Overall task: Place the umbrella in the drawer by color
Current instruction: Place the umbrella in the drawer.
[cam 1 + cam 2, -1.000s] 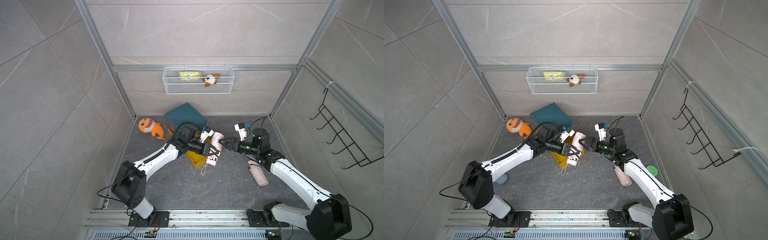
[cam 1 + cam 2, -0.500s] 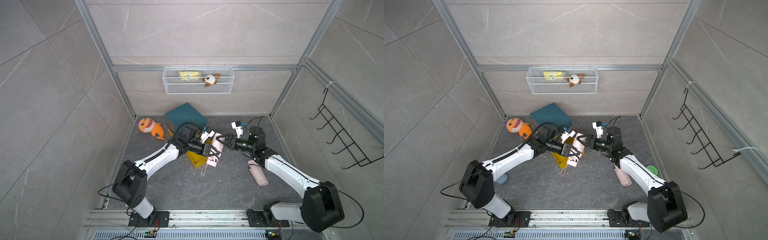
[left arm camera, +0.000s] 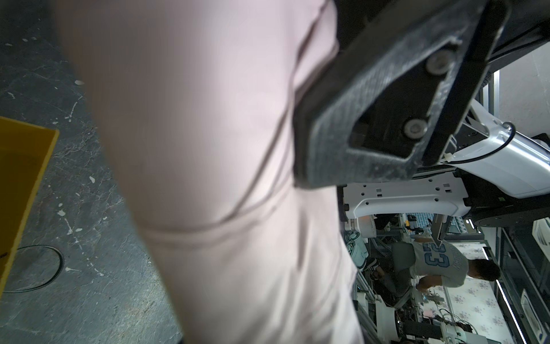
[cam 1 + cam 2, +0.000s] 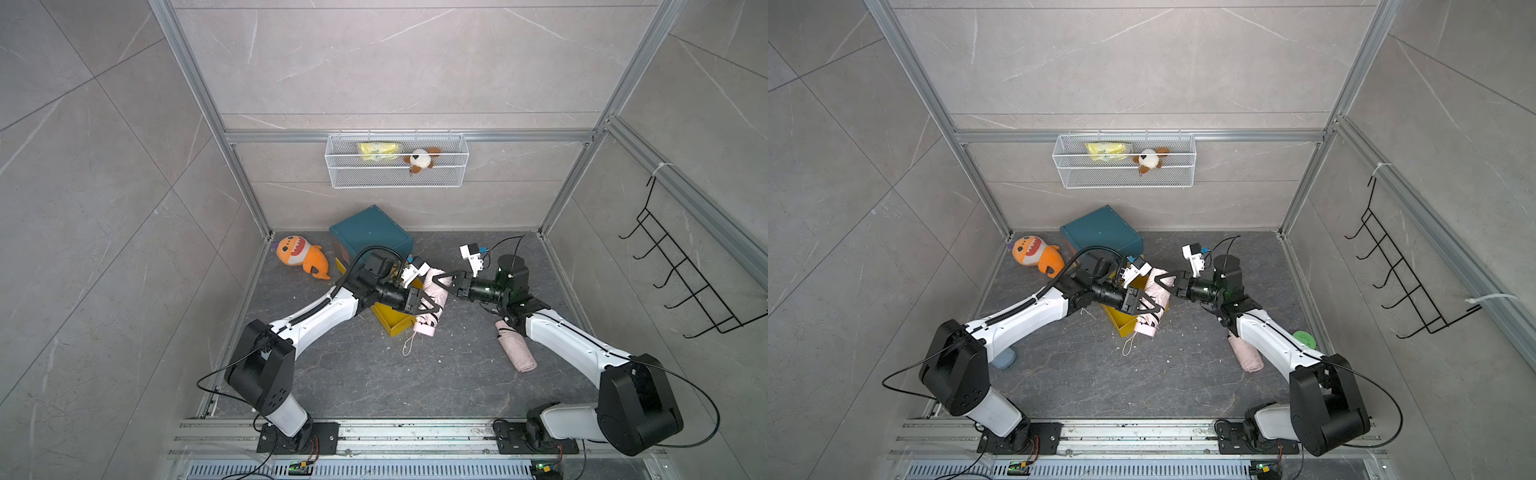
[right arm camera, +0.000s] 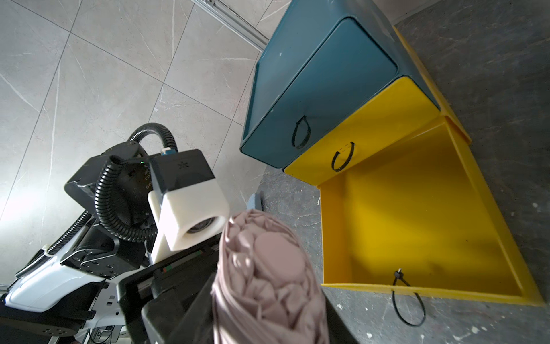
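Left jaws, reaching in from 9 o'clock in both top views, clamp the middle of the pale pink folded fabric umbrella. They hold it above the dark stone counter at the 3 o'clock rim of the open yellow plastic drawer, while the right jaws straddle its 12 o'clock end, apparently for a handover. The left wrist view shows one black jaw creasing the fabric; in the right wrist view the crumpled tip sits between the right jaws, but I cannot tell whether they pinch it.
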`<action>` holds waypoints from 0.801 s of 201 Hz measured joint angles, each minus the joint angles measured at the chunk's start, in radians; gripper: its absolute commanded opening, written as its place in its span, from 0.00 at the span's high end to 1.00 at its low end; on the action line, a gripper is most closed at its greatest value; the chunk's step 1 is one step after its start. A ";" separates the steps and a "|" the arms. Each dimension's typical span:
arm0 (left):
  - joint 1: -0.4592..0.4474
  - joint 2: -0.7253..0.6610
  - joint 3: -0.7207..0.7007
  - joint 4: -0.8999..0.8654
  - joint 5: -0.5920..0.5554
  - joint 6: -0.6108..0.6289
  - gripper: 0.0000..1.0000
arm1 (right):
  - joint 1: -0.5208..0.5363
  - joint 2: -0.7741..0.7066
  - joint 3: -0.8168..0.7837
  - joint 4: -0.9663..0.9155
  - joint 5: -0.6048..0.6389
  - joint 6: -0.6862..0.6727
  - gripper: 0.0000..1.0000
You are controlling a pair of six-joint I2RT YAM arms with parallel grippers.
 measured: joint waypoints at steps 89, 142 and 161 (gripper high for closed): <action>0.020 -0.024 0.003 0.006 -0.055 -0.001 0.20 | -0.001 0.000 -0.018 -0.046 0.012 -0.021 0.65; 0.058 -0.193 0.003 -0.048 -0.279 -0.005 0.18 | -0.001 -0.015 0.014 -0.169 0.094 -0.069 0.67; 0.058 -0.261 -0.001 -0.091 -0.399 -0.006 0.17 | 0.000 -0.016 0.045 -0.193 0.134 -0.072 0.68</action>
